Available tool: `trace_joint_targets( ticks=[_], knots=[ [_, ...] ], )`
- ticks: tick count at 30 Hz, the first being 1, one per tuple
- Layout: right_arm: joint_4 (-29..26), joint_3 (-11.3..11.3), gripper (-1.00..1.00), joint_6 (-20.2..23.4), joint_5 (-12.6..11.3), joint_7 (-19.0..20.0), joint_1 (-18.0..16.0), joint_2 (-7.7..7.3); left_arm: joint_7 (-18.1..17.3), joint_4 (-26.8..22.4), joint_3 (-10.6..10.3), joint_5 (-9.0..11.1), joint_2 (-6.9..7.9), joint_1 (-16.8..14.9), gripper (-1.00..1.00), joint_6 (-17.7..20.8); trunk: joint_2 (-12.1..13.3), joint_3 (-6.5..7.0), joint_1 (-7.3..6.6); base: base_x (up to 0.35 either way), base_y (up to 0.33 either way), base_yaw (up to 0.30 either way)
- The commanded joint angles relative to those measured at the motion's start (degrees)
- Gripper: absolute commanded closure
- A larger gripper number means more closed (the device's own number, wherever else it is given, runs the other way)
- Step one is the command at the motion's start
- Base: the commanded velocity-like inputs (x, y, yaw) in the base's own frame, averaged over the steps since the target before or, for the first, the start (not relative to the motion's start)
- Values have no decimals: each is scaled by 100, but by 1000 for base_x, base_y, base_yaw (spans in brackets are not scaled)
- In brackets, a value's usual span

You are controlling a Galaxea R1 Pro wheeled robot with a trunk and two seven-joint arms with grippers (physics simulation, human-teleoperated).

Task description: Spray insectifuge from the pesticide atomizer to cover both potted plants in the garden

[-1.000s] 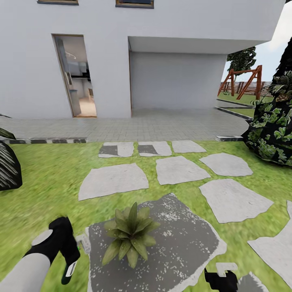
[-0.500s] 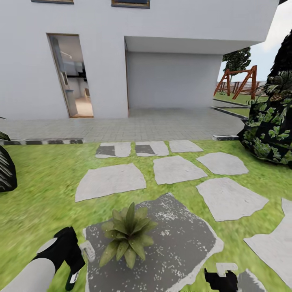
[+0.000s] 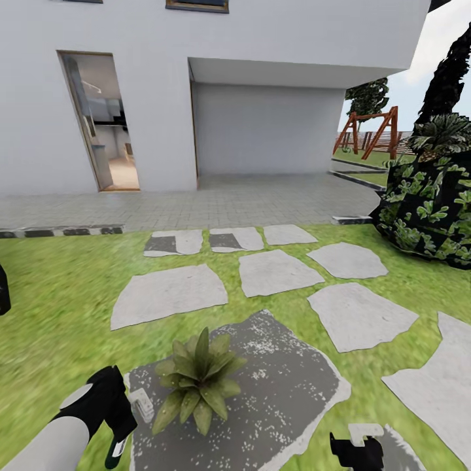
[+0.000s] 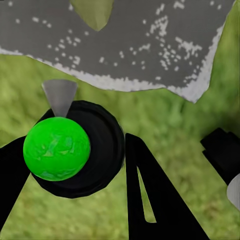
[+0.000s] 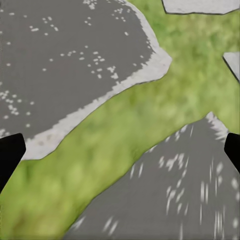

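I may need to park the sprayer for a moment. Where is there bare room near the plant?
The dark stone slab lies bare beyond the potted plant, toward the right gripper. It is crowded by the left gripper, which holds the atomizer.

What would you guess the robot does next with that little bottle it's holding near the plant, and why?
Probably swing the left gripper a little toward the potted plant and aim the nozzle at its leaves. The pesticide atomizer sits clamped between the fingers, but it hangs over grass beside the dark stone slab, just short of the plant, so a spray from here might miss.
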Motion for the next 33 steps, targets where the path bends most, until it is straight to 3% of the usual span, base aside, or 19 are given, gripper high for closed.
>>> trace_joint_targets(
  ticks=[1, 6, 11, 15, 20, 26, 33],
  knots=[
    [13, -41, -100, -28, 61, -16, -7, 5, -30, -7, 26, -20, -10, -2, 100, 42, -2, -5, -1, 0, 0, 0],
    [11, -41, -100, -30, 62, -15, -7, 3, -18, 42, 27, -12, -8, 3, 100, 39, -2, -5, -1, 0, 0, 0],
    [10, -41, -100, -30, 62, -11, -7, 1, 9, 565, 25, -27, 69, 7, 100, 17, -2, -5, -1, -5, 10, 0],
    [12, -41, -100, -30, 62, -8, -7, 5, 15, 621, 25, -32, 118, 98, 100, -7, -2, -5, -1, -3, 6, 0],
    [10, -39, -100, -30, 62, -8, -7, 7, 709, 618, 37, 11, 123, 279, 100, -12, -2, -5, -1, 0, 0, 0],
    [14, -33, -100, -30, 62, -8, -7, 8, 857, 550, 40, 924, 91, 285, 100, 0, -2, -6, -1, 0, 0, 6],
    [17, -34, -100, -30, 63, -8, -5, 8, 888, 536, 30, 984, 49, 288, 100, 11, -2, -32, -1, -98, 170, 159]
  ],
)
